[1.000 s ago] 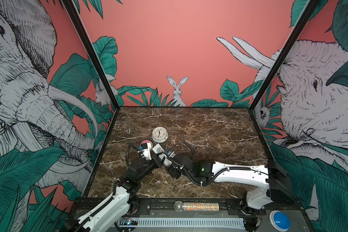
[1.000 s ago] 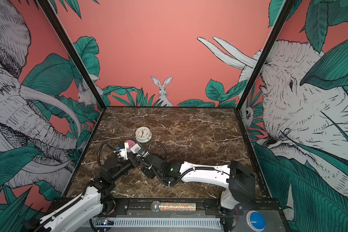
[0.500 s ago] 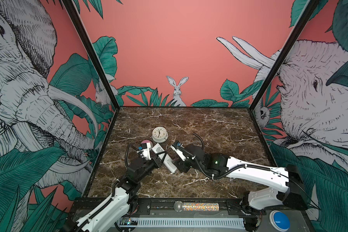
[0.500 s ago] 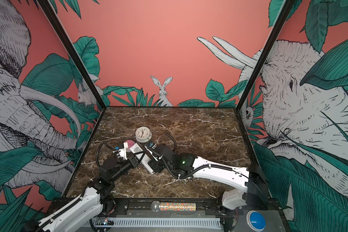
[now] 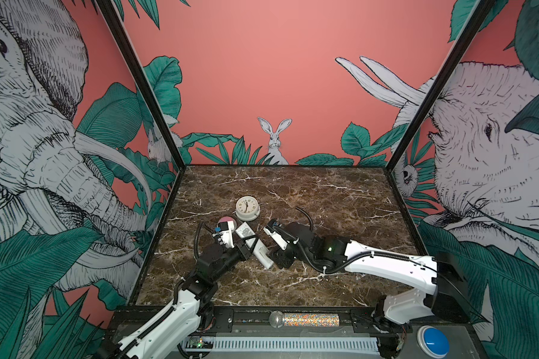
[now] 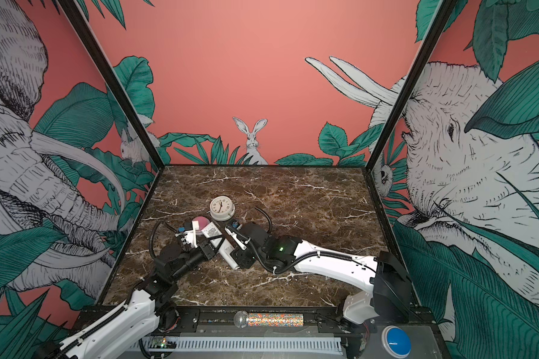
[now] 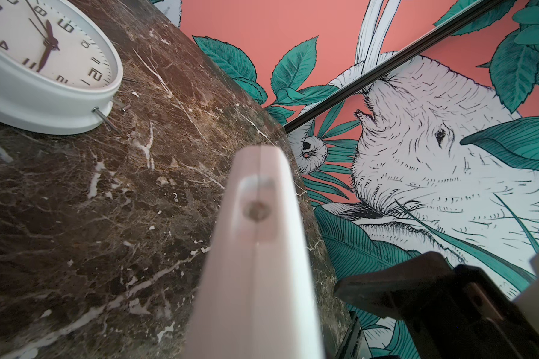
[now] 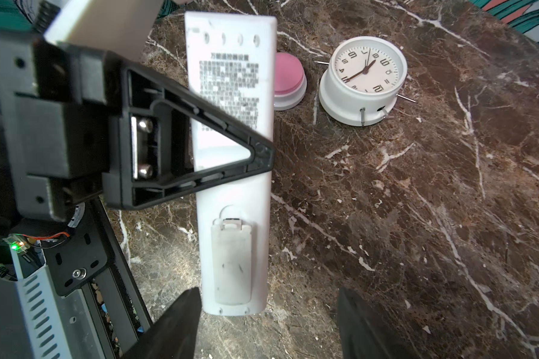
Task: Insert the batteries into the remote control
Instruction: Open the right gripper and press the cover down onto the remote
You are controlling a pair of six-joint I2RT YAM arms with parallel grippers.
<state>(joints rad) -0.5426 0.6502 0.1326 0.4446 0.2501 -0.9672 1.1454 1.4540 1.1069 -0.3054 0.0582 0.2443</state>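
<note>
**Operator:** Where is the remote?

**Spotter:** Your remote control [image 8: 231, 199] sits left of centre on the marble surface [image 8: 417, 217], plain back up, with the printed label [image 8: 227, 80] facing the camera. In both top views it runs on a slant, one end toward the back wall and the other toward your arms. I cannot tell whether its underside touches the surface.

**Operator:** And the left side?

**Spotter:** Your left gripper [image 5: 252, 241] is clamped on the remote control at about mid-length. In the right wrist view, one black triangular finger [image 8: 218, 149] lies straight across the back of it, just below the label.

**Operator:** The right?

**Spotter:** Your right gripper [image 8: 268, 314] stands wide apart and holds nothing. Its two dark fingers [image 8: 181, 323] straddle the near end of the remote control. That end sits close beside one finger and well clear of the other.

**Operator:** The compartment?

**Spotter:** The greyish battery cover [image 8: 231, 264] is in place, at the end nearest your right gripper.

**Operator:** Anything else nearby?

**Spotter:** A pink-topped round thing [image 8: 288, 74] sits just beside the far end of the remote control, and the white clock [image 8: 366, 70] stands next to that, face up.
</note>
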